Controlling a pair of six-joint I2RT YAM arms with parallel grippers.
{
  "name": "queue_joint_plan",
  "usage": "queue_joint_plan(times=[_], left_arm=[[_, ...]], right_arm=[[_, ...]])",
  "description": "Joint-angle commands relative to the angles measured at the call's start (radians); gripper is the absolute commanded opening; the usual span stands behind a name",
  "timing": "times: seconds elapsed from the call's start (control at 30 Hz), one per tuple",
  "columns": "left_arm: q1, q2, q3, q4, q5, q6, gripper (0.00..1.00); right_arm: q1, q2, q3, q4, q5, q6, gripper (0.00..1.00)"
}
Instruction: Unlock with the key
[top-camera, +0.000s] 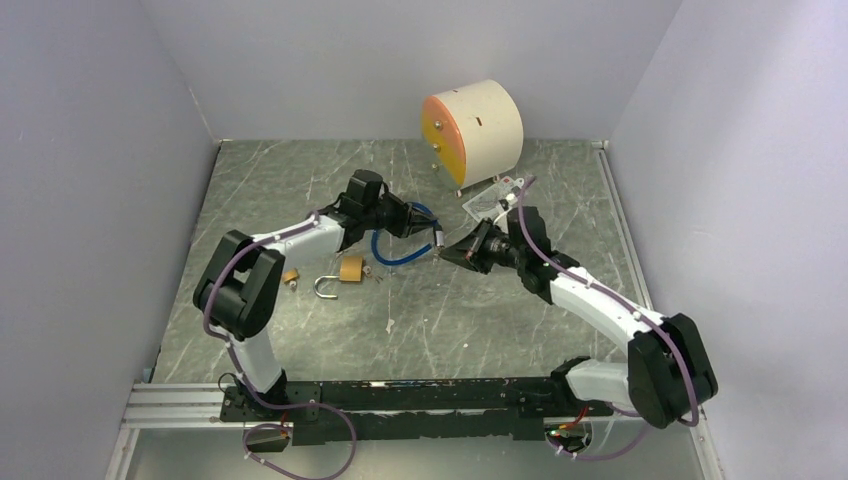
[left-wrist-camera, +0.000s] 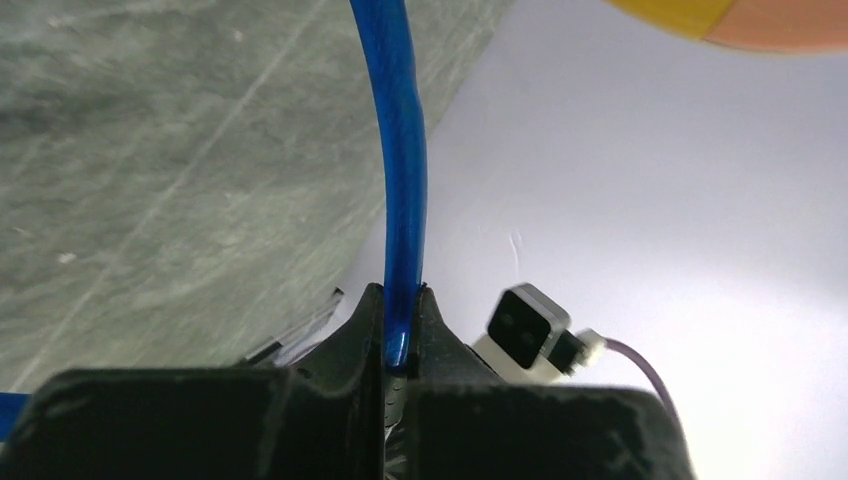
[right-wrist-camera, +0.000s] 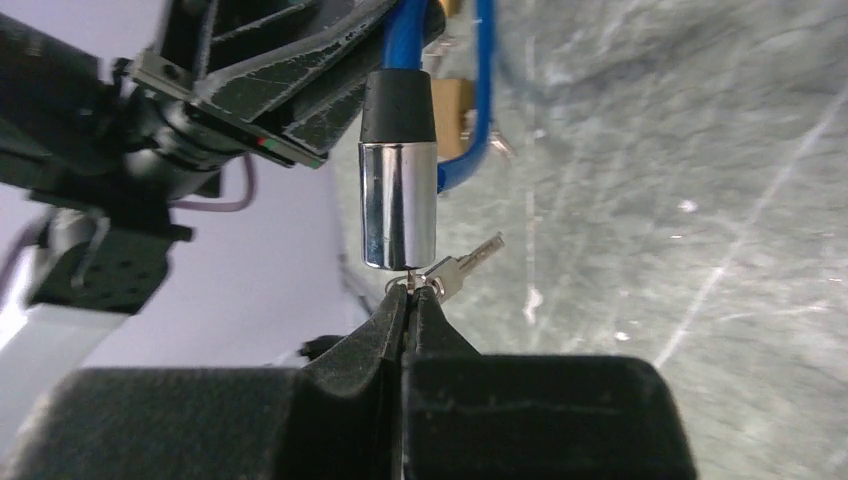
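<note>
Clamping the blue cable (left-wrist-camera: 400, 150) with the left tool (left-wrist-camera: 399, 297), pressed tight on it. Pinching the key bunch (right-wrist-camera: 452, 269) with the right tool (right-wrist-camera: 408, 296), shut just beneath the chrome lock barrel (right-wrist-camera: 398, 205), over the bench (right-wrist-camera: 650, 200). Cannot tell whether a blade sits inside the barrel: hidden by the barrel itself.

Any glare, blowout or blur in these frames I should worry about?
Top external: even light, soft shadows, nothing clipped. Left wrist: the wall is blown out to white; the blue cable is sharp with a thin highlight. Right wrist: bright reflections on the chrome barrel; the key is readable, tabletop behind slightly soft.
</note>
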Motion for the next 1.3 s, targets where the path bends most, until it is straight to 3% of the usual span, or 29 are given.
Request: queue_joint_plan(times=[0.0,0.4,0.67,0.73,0.83,0.93,1.03,1.1,1.27], left_arm=[[-0.043,-0.115,-0.002,0.113,0.212,-0.085,0.02],[-0.044,-0.168,-0.069,0.413,0.202,-0.301,0.03],[-0.045,-0.178,-0.107,0.587,0.173,-0.459,0.03],[-0.045,-0.174,-0.111,0.624,0.157,-0.485,0.02],[-0.045,-0.163,-0.116,0.666,0.140,-0.514,0.02],[-0.042,-0.147,-0.127,0.724,0.120,-0.547,0.03],[-0.041,-0.130,-0.125,0.758,0.120,-0.565,0.03],[-0.041,-0.126,-0.117,0.756,0.127,-0.564,0.03],[-0.038,-0.123,-0.117,0.744,0.131,-0.550,0.03]], right_arm=[[-0.025,-0.076,-0.059,0.392,-0.075,0.242,0.00],[-0.044,-0.149,-0.254,0.846,-0.035,0.703,0.00],[-0.038,-0.076,-0.255,1.139,-0.021,0.855,0.00],[-0.039,-0.067,-0.231,1.124,-0.056,0.816,0.04],[-0.048,-0.081,-0.222,1.065,-0.125,0.715,0.33],[-0.072,-0.170,-0.205,0.846,-0.175,0.486,0.49],[-0.098,-0.249,-0.131,0.459,-0.163,0.228,0.61],[-0.115,-0.288,-0.092,0.287,-0.138,0.105,0.65],[-0.143,-0.390,-0.076,0.113,-0.066,-0.029,0.72]])
